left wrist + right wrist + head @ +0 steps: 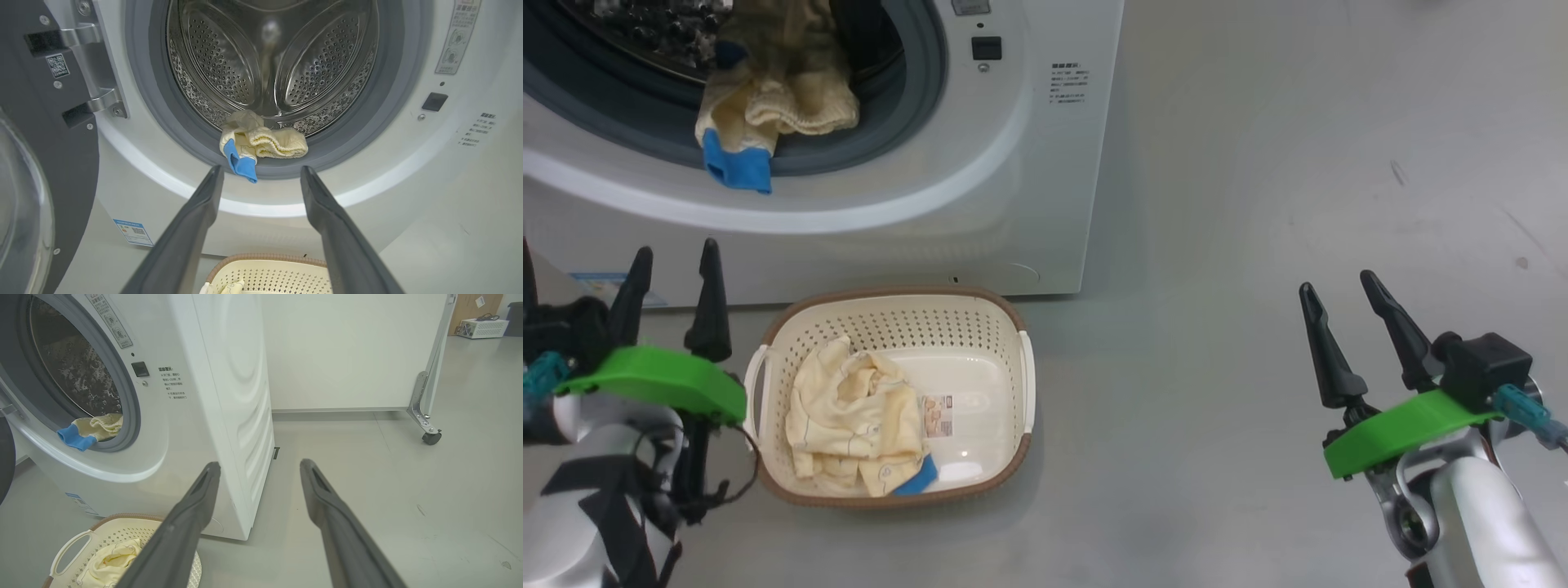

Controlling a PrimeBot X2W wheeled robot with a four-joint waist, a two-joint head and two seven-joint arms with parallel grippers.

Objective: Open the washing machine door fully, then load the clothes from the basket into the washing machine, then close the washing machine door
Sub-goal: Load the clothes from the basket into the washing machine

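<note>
- Left gripper (677, 247), low at the left: 2 dark fingers spread wide, empty, touching nothing, just left of the basket (915, 327).
- Right gripper (1337, 280): likewise wide apart, empty, above bare floor (1217, 408), well right of the basket.
- Basket: on the floor just in front of the washing machine (980, 180); inside, a crumpled heap of pale yellow clothes (854, 425) in the left half, a blue piece (917, 482) at the near edge, a label sticker (937, 415) on the bare bottom.
- Drum (229, 61): 1 yellow garment (278, 143) with a blue end draped over the grey seal (163, 122), partly hanging out.
- Washing machine door (41, 143): swung open at the left.
</note>
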